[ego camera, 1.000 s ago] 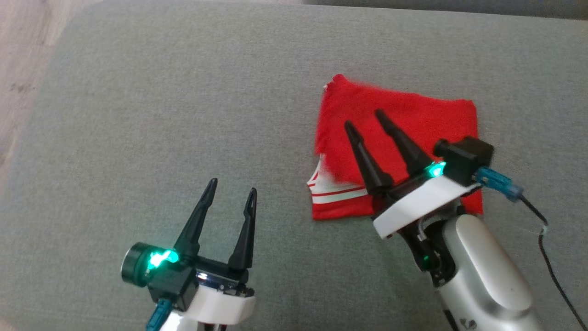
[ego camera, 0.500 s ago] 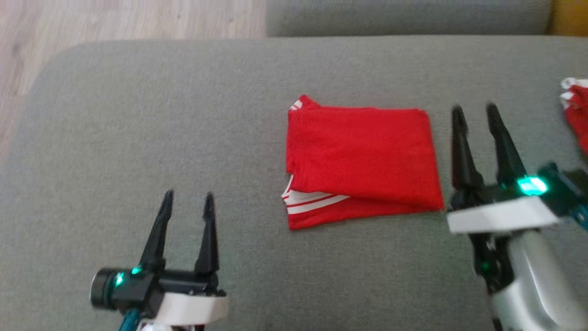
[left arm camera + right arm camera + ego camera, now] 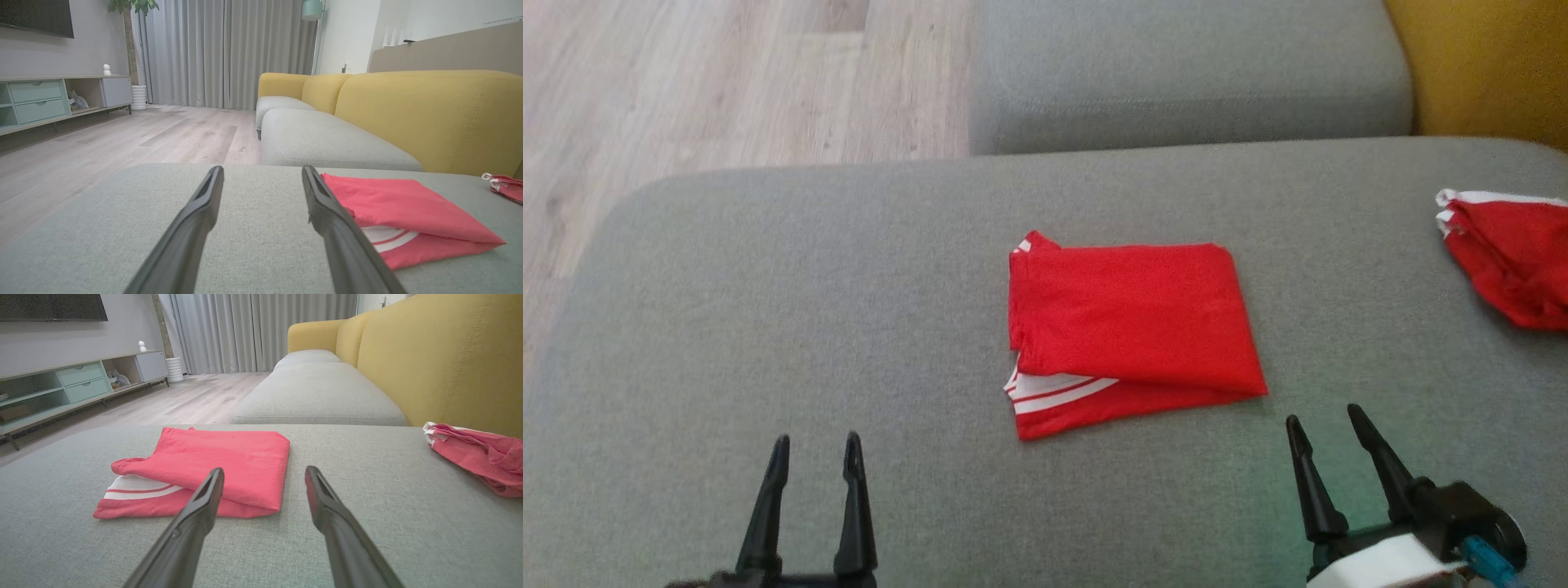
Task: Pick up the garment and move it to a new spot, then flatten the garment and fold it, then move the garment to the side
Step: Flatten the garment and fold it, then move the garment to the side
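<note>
Empty and slightly spread, the left gripper [image 3: 816,441] hangs low over the near left of a wide grey sofa seat [image 3: 768,286], its two dark fingers pointing toward the far side with a clear gap between them. Matching it at the near right, the right gripper [image 3: 1323,415] also has its fingers parted with nothing between them, and its tips stop just short of the garment's near right corner without touching the cloth

A pale wood floor [image 3: 686,82] runs beyond the seat on the far left. In the left wrist view long grey curtains [image 3: 204,49] hang at the far end of the room. In the right wrist view a low cabinet [image 3: 61,384] with pale green drawers stands along the left wall. A yellow sofa back [image 3: 1486,65] rises on the far right. A second grey seat [image 3: 1176,73] lies beyond the near one, beside that yellow back

The garment [image 3: 1131,322], a red one, lies folded into a rough rectangle near the middle of the near seat, a little right of centre, flat on the fabric and between the two grippers' lines of reach. Another red cloth [image 3: 1511,253], bunched and white-edged, rests at the far right edge of the same seat, well apart from the folded one. White stripes [image 3: 1054,392] show at the folded garment's near left corner, where the lower layer sticks out from under the top fold
</note>
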You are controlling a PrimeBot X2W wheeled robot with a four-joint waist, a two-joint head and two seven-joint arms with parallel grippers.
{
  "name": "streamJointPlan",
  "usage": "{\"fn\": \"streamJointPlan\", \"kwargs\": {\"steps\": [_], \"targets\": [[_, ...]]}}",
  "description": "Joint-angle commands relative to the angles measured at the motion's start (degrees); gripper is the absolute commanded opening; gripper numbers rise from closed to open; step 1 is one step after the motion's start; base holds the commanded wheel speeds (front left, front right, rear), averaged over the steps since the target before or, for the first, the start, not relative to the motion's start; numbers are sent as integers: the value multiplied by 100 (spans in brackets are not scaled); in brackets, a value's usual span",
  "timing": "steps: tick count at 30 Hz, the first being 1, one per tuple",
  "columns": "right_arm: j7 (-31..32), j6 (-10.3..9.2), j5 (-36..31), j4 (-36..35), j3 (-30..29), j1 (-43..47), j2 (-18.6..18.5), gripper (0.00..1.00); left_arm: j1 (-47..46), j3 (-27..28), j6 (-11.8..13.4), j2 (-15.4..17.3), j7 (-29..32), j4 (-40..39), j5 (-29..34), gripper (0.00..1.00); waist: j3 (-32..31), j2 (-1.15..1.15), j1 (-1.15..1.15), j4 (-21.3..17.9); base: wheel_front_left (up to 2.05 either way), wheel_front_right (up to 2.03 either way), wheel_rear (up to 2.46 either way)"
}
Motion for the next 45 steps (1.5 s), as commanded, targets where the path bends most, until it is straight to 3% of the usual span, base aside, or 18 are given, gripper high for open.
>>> {"fn": "streamJointPlan", "kwargs": {"steps": [1, 31, 45], "targets": [[-61, -4, -24, -177, 44, -152, 6, 100, -128, 232, 23, -26, -29, -220, 67, 100, -80, 0, 1, -53, 0, 0, 0], [-62, -4, -282, -27, -30, -126, 238, 100, 148, 315, -99, -27, -29, 7, 41, 100, -149, 0, 1, -195, 0, 0, 0], [-62, -4, -13, 218, -59, -251, 292, 100, 131, 235, -153, -27, -29, 67, 70, 100, -26, 0, 1, -201, 0, 0, 0]]}}
